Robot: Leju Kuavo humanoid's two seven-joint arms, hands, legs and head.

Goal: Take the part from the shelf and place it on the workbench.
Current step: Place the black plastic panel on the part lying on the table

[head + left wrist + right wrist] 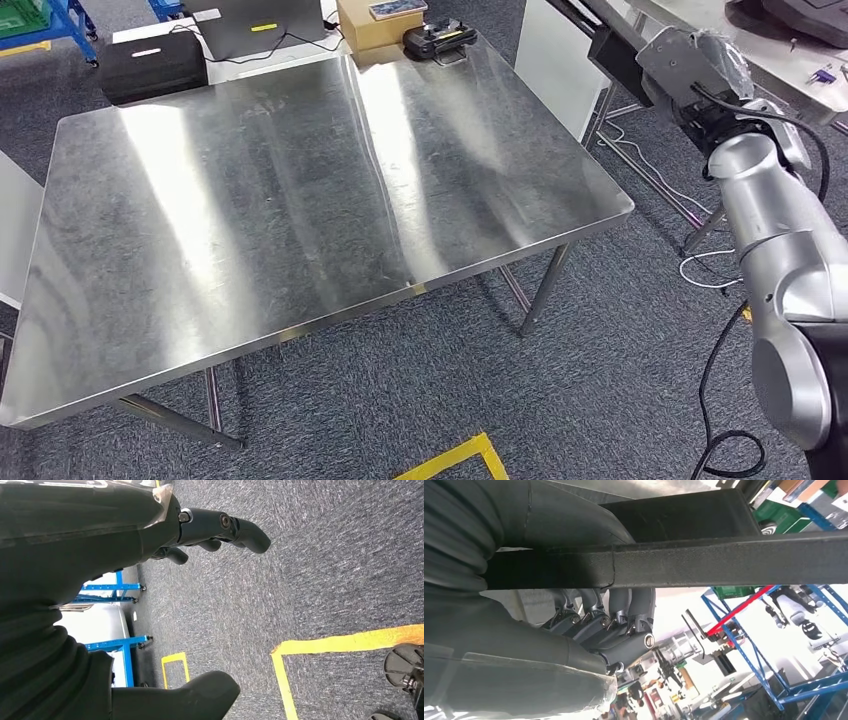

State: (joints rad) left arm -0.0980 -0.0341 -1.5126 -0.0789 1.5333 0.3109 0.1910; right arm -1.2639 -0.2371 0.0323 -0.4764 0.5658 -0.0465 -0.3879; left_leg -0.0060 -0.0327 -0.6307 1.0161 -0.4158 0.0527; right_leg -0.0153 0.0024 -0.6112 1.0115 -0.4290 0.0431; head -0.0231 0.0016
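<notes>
The part is a long black metal bar (724, 560) with a boxy black section; in the head view the part (612, 48) hangs in the air beyond the far right corner of the steel workbench (300, 200). My right hand (690, 75) holds it with the arm raised. In the right wrist view my right hand (609, 625) has its fingers curled around the bar from below. My left hand (200, 525) hangs over grey carpet with thumb and fingers apart and nothing in it.
Beyond the bench's far edge lie a black case (155, 65), a laptop (265, 25), a cardboard box (365, 25) and a black device (438, 40). A white panel (550, 60) stands behind the right corner. Cables (650, 175) and yellow tape (455, 460) mark the floor.
</notes>
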